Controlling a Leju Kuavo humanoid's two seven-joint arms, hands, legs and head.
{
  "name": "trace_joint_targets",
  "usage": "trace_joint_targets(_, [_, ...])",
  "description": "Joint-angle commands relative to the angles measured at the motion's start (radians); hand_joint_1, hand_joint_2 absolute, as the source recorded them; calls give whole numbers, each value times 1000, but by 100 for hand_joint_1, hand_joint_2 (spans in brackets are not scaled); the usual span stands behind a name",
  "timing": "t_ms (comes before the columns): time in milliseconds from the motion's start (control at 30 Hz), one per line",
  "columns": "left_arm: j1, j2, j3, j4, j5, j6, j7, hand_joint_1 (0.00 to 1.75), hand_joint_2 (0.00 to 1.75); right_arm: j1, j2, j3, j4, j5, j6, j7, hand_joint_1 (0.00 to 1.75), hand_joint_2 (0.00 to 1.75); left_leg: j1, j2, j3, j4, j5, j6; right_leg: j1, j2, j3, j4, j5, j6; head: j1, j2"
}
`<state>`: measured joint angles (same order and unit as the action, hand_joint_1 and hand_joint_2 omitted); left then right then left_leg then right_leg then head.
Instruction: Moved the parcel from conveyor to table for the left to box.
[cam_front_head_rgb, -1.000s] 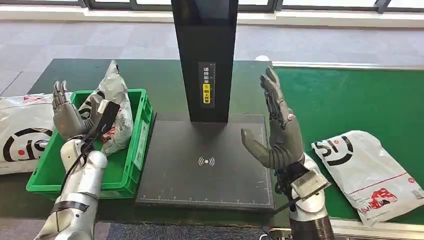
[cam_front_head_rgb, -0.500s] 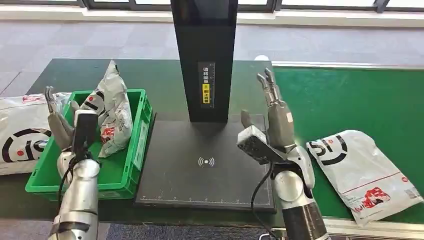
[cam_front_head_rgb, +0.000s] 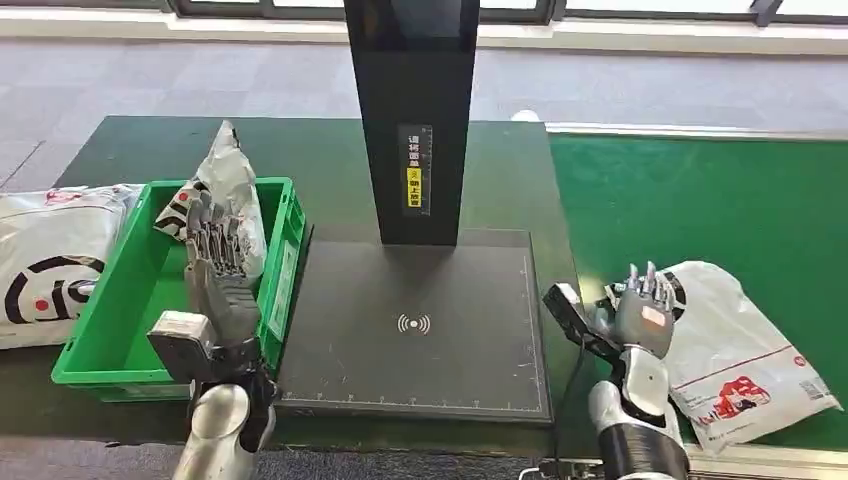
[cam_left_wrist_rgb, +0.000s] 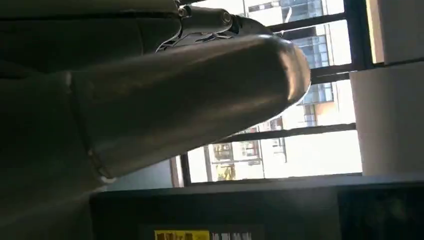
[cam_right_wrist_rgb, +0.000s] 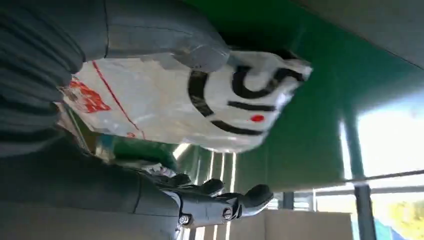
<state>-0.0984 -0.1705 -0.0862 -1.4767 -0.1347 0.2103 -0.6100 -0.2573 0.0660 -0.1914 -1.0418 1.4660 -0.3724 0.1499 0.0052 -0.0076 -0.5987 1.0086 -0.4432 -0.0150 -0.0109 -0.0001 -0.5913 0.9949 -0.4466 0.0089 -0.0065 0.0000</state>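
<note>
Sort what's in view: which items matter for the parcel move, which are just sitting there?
In play:
white plastic parcel on the green conveyor
right hand, open beside it
left hand, open
black scanner table
green plastic crate

Idle:
grey crumpled parcel in the crate
white bag left of the crate

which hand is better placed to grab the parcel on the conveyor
Right. The right hand is open beside the parcel on the green conveyor, at its near edge. The left hand is far across, over the bin.
</note>
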Motion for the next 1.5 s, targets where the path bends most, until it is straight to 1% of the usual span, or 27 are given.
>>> trace_joint_targets(33, [82,12,-73,-51,-57,-39,14,0,0,117,5,-239,-17,-23,92,-21,0,175,0,-2,4,-2,-1,1,0,-3,5,-2,-2,0,0,0])
trace_joint_targets(133, [81,14,-71,-51,-58,-39,14,0,0,116,6,-240,-17,-23,93,-21,0,175,1,-1,2,-1,-1,0,-1,-1,2,-1,-2,1,0,0])
trace_joint_targets(167, [80,14,-71,-51,-58,-40,14,0,0,114,7,-240,-17,-23,93,-21,0,175,1,-1,4,-2,-2,0,-1,-1,4,-1,-2,0,0,0])
trace_joint_targets(267, [80,11,-66,-47,-65,-59,17,0,0,140,-17,-277,18,-43,162,9,0,175,1,-1,3,-2,-2,0,0,-2,3,-2,-2,0,0,0])
trace_joint_targets(400, [83,8,-66,-54,-69,-63,18,0,0,152,-36,-306,47,-62,167,-2,0,175,1,-3,3,-2,-1,0,-1,-3,5,-2,-3,1,0,0])
trace_joint_targets(467, [79,3,-64,-61,-78,-66,29,0,0,143,-44,-328,78,-69,186,7,0,175,1,-1,4,-3,-2,1,-1,-2,6,-3,-2,1,0,0])
trace_joint_targets(500, [72,0,-65,-61,-84,-68,37,0,0,139,-50,-335,98,-69,199,9,0,175,1,-2,4,-2,-2,1,0,-2,5,-2,-2,1,0,0])
trace_joint_targets(533, [67,-1,-68,-61,-90,-69,44,0,0,133,-56,-334,124,-71,216,-1,38,175,1,-2,5,-2,-2,1,0,-3,7,-4,-2,1,0,0])
trace_joint_targets(567, [66,-1,-67,-61,-91,-67,45,0,0,129,-61,-330,142,-69,228,-9,164,175,1,-3,5,-2,-1,1,0,-4,7,-3,-2,1,0,0])
trace_joint_targets(667, [65,-1,-67,-60,-91,-66,45,0,0,127,-61,-328,150,-69,229,-14,164,175,2,-2,5,-2,-2,1,0,-3,8,-4,-2,2,0,0])
trace_joint_targets(700, [66,1,-65,-57,-91,-65,44,0,0,124,-60,-326,161,-69,232,-13,175,175,2,-2,6,-2,-2,1,0,-3,10,-5,-2,2,0,0])
trace_joint_targets(833, [87,11,-67,-71,-91,-64,41,0,0,82,-83,-297,217,-77,211,-47,175,175,1,-1,10,-1,-4,5,0,-2,13,-5,-4,5,0,0])
trace_joint_targets(1000, [93,12,-66,-75,-91,-64,40,0,0,71,-85,-290,218,-81,203,-55,175,175,1,0,12,-1,-4,4,0,-1,15,-5,-4,5,0,0])
trace_joint_targets(1200, [99,0,-56,-104,-103,-74,42,0,0,67,-51,-243,122,-81,113,-89,175,175,2,1,13,-2,-4,4,0,-1,16,-7,-4,4,0,0])
trace_joint_targets(1267, [110,4,-51,-111,-106,-71,42,0,0,52,-44,-228,79,-92,27,-109,175,175,1,3,11,0,-5,4,0,2,14,-4,-4,5,0,0])
trace_joint_targets(1300, [119,8,-49,-113,-107,-71,39,0,0,42,-43,-221,58,-100,1,-118,175,175,1,4,12,-1,-5,4,0,3,14,-4,-3,5,0,0])
trace_joint_targets(1333, [121,8,-49,-112,-107,-71,38,0,0,38,-44,-219,54,-99,2,-119,175,175,0,6,12,-2,-5,4,-1,4,14,-5,-3,4,0,0])
trace_joint_targets(1367, [123,9,-49,-115,-107,-73,37,0,0,43,-42,-217,40,-101,5,-115,175,175,1,4,11,0,-5,4,-1,3,13,-3,-3,5,0,0])
trace_joint_targets(1433, [124,9,-49,-114,-107,-73,36,0,0,45,-44,-218,40,-101,5,-116,175,175,0,7,13,-4,-4,4,-1,5,14,-6,-2,4,0,0])
trace_joint_targets(1467, [124,9,-49,-114,-107,-73,36,0,0,48,-44,-218,41,-100,5,-117,175,175,0,4,10,0,-5,4,-1,3,12,-3,-3,5,0,0])
trace_joint_targets(1500, [123,9,-49,-114,-107,-73,36,0,0,50,-44,-218,41,-100,5,-117,175,175,1,4,10,0,-5,4,-1,3,13,-4,-3,5,0,0])
